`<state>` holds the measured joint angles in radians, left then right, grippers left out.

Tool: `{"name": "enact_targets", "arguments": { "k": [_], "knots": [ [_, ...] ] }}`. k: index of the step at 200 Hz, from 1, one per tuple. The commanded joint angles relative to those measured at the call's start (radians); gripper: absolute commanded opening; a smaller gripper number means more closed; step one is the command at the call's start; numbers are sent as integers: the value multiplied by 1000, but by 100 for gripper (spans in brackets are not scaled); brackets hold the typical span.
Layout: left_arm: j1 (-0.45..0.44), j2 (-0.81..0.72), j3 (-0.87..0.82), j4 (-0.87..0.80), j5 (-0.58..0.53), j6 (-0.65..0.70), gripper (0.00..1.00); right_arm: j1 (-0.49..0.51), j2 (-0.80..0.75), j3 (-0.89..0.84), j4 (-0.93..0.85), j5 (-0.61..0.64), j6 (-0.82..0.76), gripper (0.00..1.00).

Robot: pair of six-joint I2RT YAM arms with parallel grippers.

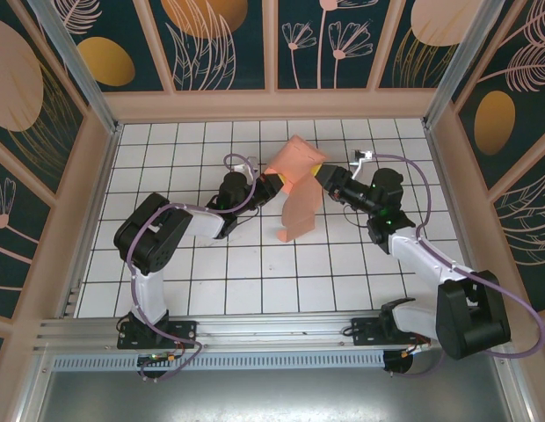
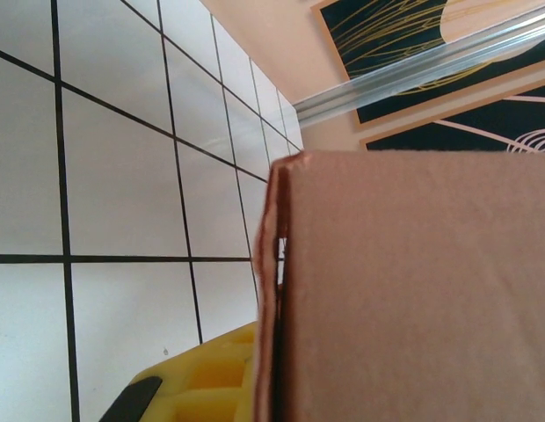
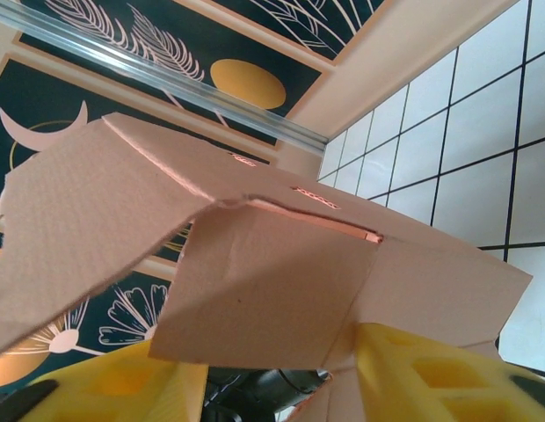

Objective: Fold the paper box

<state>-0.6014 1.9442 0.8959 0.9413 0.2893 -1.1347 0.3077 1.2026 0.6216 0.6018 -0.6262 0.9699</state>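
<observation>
A salmon-pink paper box (image 1: 296,189) of thin creased card was held up over the far middle of the white tiled table (image 1: 211,281), a little in from its far edge. It was only half formed. An upper panel tilted toward the back, and a long flap hung down until its lower tip came near the tiles.

The left gripper (image 1: 260,179) was clenched at the box's left edge, probably to anchor that side while the other was worked. In the left wrist view a doubled layer of card ran just beside its yellow finger (image 2: 207,382). The pinch itself was hidden, so I only judge that it gripped the card.

The right gripper (image 3: 272,382) had its jaws apart, with a flap lying between its yellow fingers (image 3: 431,378) and no longer pressed. It was opening, letting go of the card.

The left arm (image 1: 158,233) was folded, its elbow pushed out toward the table's left edge and its forearm reaching inward. The right arm (image 1: 422,255) stretched diagonally from the near right, wrist turned in, so the two grippers faced each other across the box.
</observation>
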Motion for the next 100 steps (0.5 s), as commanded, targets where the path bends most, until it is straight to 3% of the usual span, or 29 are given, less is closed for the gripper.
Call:
{"name": "enact_targets", "arguments": {
  "k": [1, 18, 44, 100],
  "knots": [
    [-2, 17, 10, 37, 8, -22, 0, 7, -63, -11, 30, 15, -46, 59],
    [-1, 34, 10, 57, 10, -47, 0, -5, -113, -46, 11, 43, -57, 67],
    [0, 44, 10, 60, 6, -51, 0, -42, -181, -95, 17, 105, -24, 68],
    [0, 27, 16, 45, 9, -25, 0, -61, -130, -89, 51, 123, 68, 53]
  ]
}}
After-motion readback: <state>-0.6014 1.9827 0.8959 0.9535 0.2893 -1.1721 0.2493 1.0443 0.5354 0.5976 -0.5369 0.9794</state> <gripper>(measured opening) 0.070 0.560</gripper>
